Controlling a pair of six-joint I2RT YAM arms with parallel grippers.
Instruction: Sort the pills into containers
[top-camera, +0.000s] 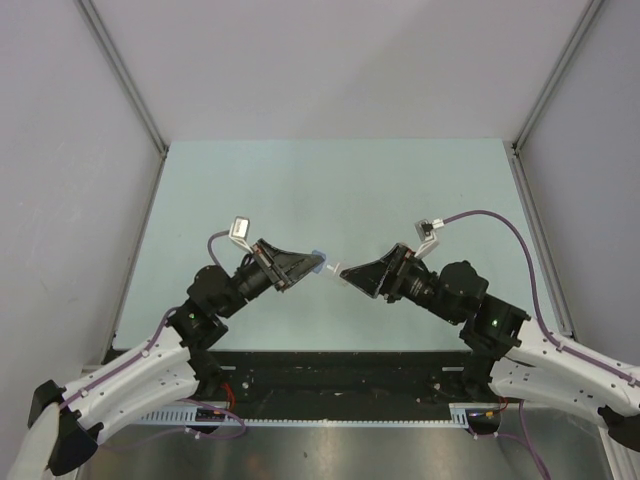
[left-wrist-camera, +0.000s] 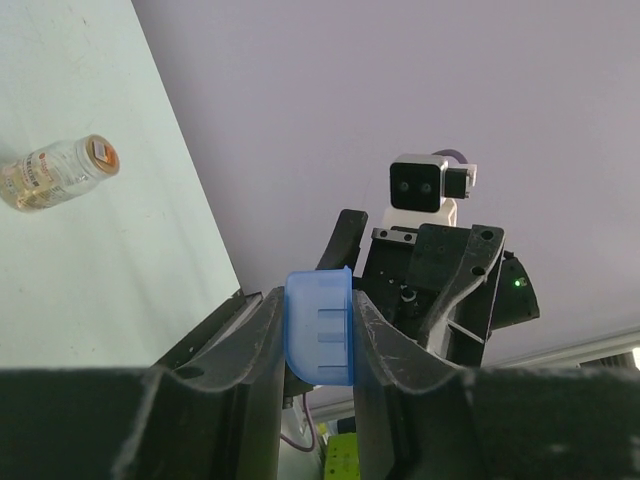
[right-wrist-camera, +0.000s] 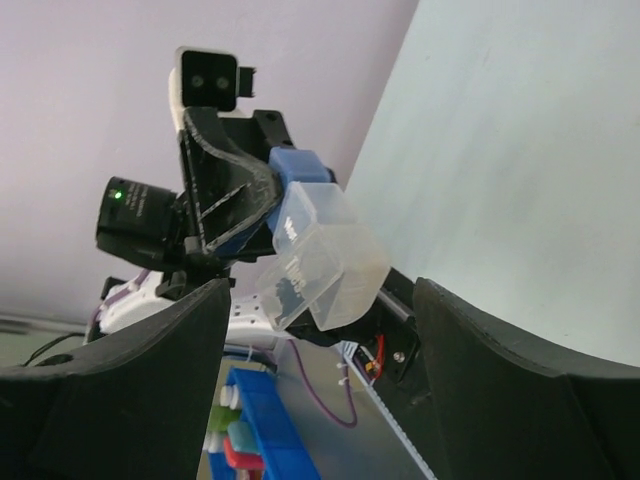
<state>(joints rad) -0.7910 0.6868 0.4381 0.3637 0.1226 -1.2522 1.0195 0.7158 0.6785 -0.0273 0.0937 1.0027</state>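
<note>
My left gripper (top-camera: 315, 262) is shut on the blue cap (left-wrist-camera: 320, 325) of a small clear vial and holds it above the table's middle. The vial's clear body (right-wrist-camera: 325, 255) sticks out toward my right gripper (top-camera: 340, 271). In the right wrist view the right gripper (right-wrist-camera: 320, 290) is open, its fingers wide apart on either side of the clear body, not touching it. A stubby clear jar (left-wrist-camera: 60, 172) with an orange-tan end stands upright on the table; it does not show in the top view. No loose pills show.
The pale green table (top-camera: 330, 190) is bounded by grey walls and metal frame posts (top-camera: 125, 80). A blue tray (right-wrist-camera: 255, 420) with small coloured items sits below the table's near edge.
</note>
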